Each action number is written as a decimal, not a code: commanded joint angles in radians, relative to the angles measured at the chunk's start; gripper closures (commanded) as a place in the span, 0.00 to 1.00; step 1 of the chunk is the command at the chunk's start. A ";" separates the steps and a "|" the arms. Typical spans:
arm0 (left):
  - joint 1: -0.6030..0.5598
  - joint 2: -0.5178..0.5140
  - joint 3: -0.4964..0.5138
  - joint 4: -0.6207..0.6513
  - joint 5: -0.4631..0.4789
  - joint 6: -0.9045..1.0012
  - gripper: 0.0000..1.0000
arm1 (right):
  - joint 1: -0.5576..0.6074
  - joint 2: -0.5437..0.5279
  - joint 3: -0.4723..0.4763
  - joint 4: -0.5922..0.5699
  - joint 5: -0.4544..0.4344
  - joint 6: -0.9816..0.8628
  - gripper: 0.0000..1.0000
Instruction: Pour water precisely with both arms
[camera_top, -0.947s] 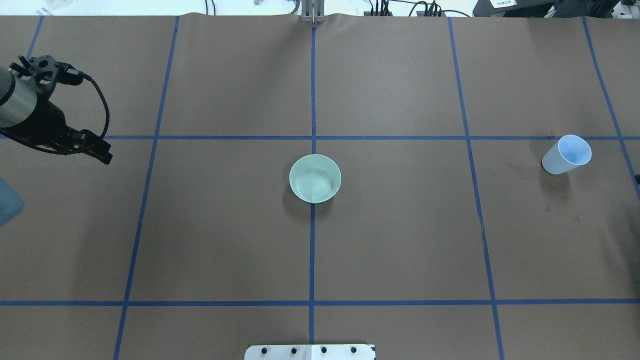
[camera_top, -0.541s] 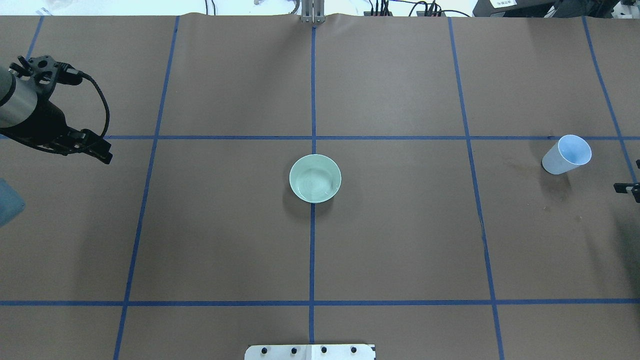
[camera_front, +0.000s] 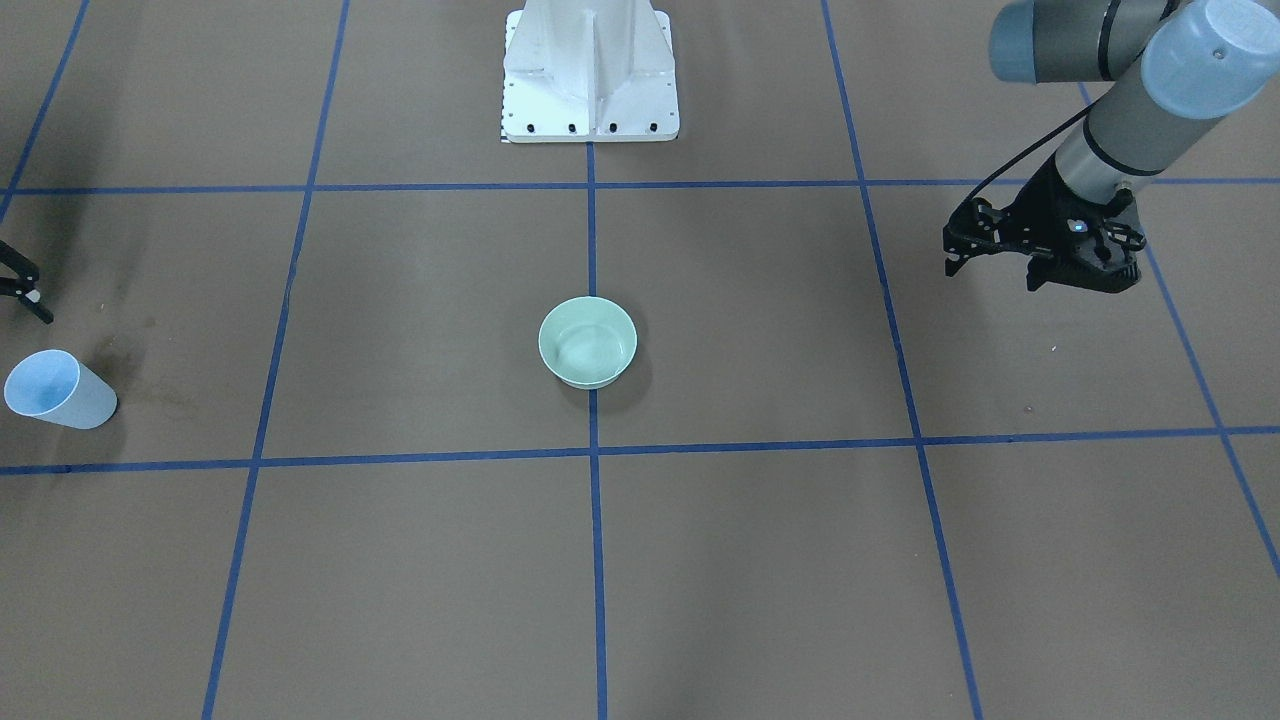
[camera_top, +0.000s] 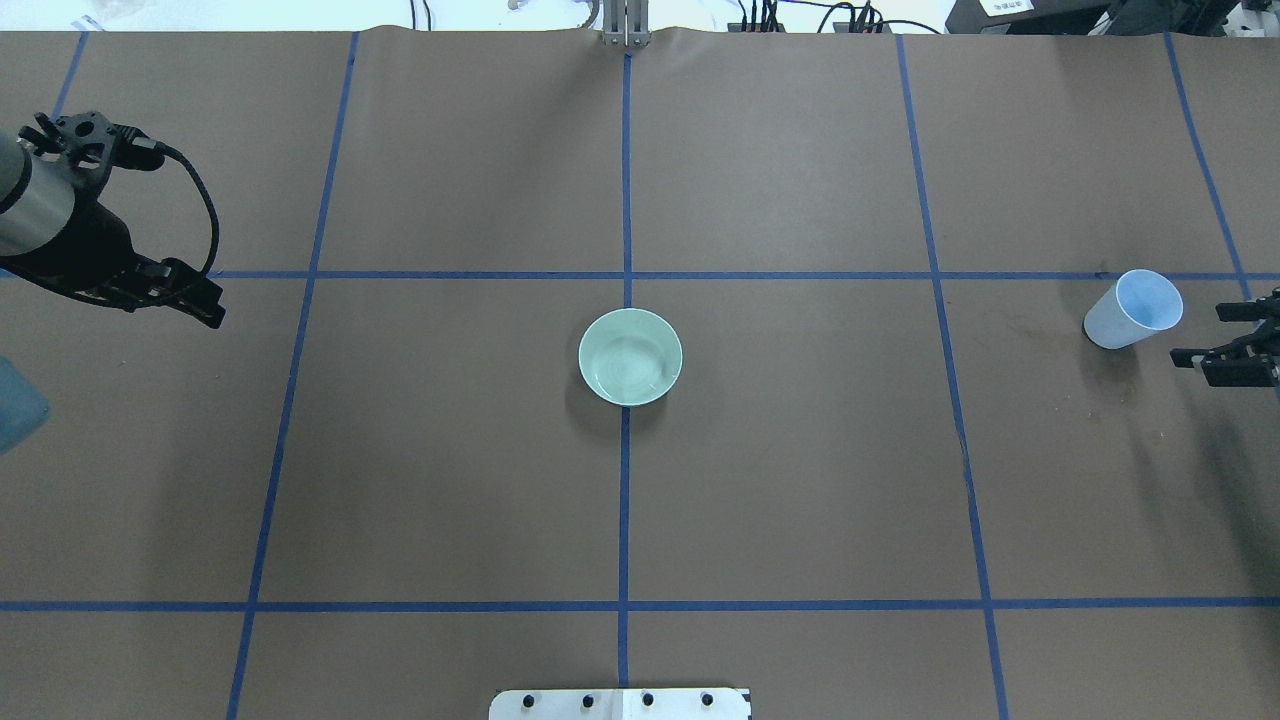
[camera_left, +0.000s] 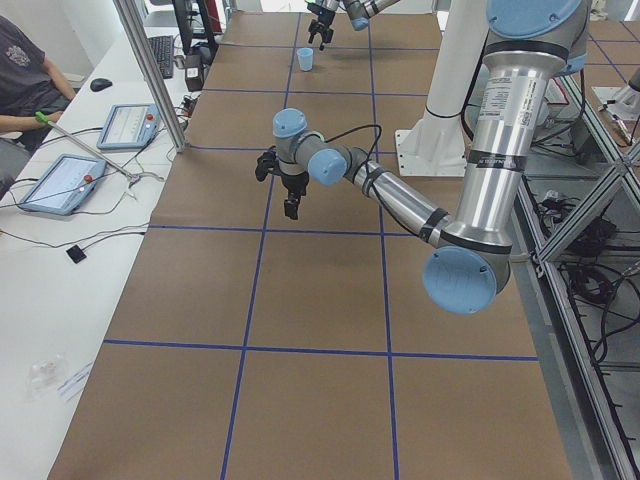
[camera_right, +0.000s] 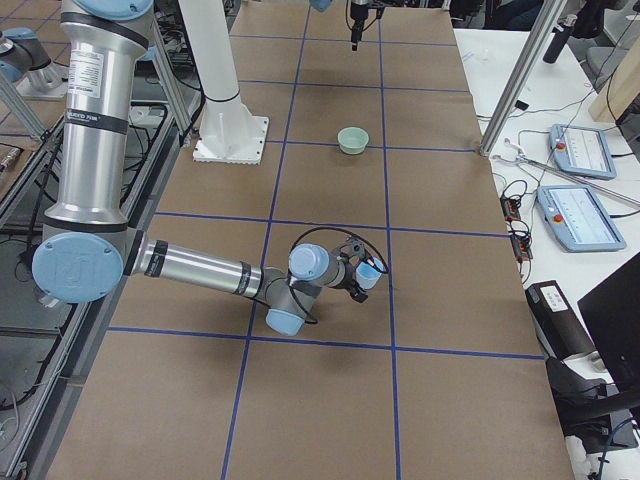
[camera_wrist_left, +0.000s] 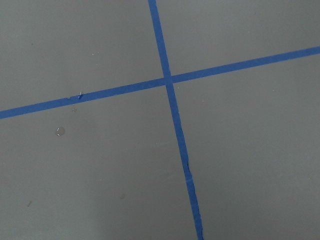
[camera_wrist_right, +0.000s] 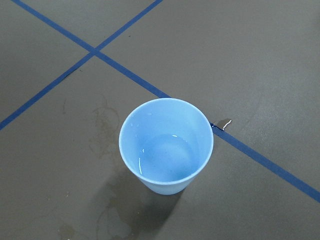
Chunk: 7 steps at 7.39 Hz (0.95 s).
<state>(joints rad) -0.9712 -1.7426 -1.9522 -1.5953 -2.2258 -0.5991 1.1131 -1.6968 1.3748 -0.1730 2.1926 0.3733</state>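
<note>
Water seen shallow in upright pale blue plastic cup, set far right, well apart from central mint-green ceramic bowl. Right gripper held spread, empty, just beside cup, likely for grasping. Left gripper likewise spread, empty, kept clear.

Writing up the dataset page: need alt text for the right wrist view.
A pale blue cup stands upright on the brown table cover, a little clear water glinting at its bottom. Blue tape lines cross the cover behind it, and faint stains mark the cover to its left.
</note>
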 joint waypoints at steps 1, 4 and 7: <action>-0.001 -0.002 -0.008 0.001 0.000 -0.024 0.00 | -0.035 0.048 -0.036 0.003 -0.028 0.049 0.00; -0.003 0.003 -0.014 0.002 -0.002 -0.024 0.00 | -0.044 0.060 -0.065 0.003 -0.034 0.047 0.01; -0.001 0.003 -0.013 0.002 0.000 -0.024 0.00 | -0.053 0.103 -0.094 0.001 -0.051 0.047 0.01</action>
<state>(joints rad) -0.9728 -1.7403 -1.9653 -1.5938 -2.2260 -0.6228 1.0627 -1.6110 1.2929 -0.1720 2.1485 0.4204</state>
